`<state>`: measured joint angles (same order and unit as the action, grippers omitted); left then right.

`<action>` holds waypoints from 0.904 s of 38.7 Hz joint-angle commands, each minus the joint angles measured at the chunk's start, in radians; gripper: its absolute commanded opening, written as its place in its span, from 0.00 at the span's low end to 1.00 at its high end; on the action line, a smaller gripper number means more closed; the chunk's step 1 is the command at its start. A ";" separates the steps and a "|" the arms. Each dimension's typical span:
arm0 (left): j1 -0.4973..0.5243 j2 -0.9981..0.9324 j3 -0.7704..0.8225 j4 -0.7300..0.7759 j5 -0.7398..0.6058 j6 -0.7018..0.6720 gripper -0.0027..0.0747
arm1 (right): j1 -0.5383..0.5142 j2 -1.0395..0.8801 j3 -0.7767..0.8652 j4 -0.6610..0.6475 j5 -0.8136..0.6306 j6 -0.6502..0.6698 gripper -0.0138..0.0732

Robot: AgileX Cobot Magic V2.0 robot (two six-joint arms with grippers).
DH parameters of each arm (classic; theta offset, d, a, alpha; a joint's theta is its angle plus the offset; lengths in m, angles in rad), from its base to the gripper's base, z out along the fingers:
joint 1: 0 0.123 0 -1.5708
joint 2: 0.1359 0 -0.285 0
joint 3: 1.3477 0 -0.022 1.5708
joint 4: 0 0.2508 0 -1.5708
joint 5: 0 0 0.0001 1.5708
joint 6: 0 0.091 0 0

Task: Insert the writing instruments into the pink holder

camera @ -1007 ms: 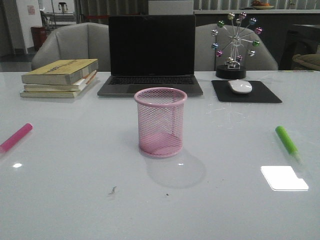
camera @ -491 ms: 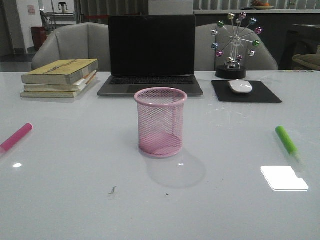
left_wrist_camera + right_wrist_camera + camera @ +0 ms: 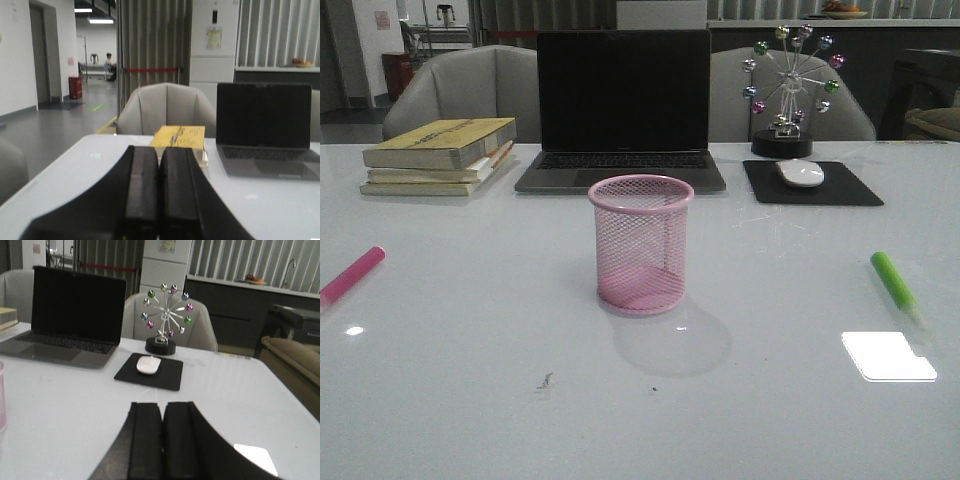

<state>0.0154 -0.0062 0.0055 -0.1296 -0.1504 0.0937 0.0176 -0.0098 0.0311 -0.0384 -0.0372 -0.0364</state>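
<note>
Pressing their fingers together on nothing, the left gripper (image 3: 159, 200) and right gripper (image 3: 163, 445) both hang well above the table (image 3: 470, 400). The cup (image 3: 641, 244) stands upright ahead, between the two. The pink marker (image 3: 351, 274) lies flat off the left gripper's side, the green marker (image 3: 894, 280) off the right's. Beyond sit books (image 3: 179, 138), laptop (image 3: 623, 108) and mouse (image 3: 148, 365).

pink wire-mesh holder (image 3: 641, 245): round cup w/ solid rolled rim + solid base, upright at table centre, empty inside. hot pink marker (image 3: 351, 275): lying flat far left, angled, partly cut off by frame edge. bright green marker (image 3: 895, 283): lying flat far right, pale tip toward the near edge. both well apart from holder.
</note>
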 commanded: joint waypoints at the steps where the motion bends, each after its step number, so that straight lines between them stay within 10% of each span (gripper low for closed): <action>1: 0.002 -0.020 0.000 -0.011 -0.167 -0.004 0.15 | -0.002 -0.019 0.000 -0.001 -0.199 -0.001 0.22; 13: 0.002 -0.016 -0.121 0.011 -0.185 -0.004 0.15 | -0.001 -0.019 -0.041 -0.001 -0.302 0.045 0.22; 25: 0.002 0.146 -0.377 0.101 0.035 -0.004 0.15 | -0.002 0.074 -0.398 -0.001 0.204 0.044 0.22; 35: 0.002 0.454 -0.557 0.101 0.163 -0.004 0.15 | -0.002 0.382 -0.543 -0.001 0.270 0.044 0.22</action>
<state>0.0154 0.3692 -0.4869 -0.0321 0.0599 0.0937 0.0176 0.2772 -0.4545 -0.0366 0.3059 0.0053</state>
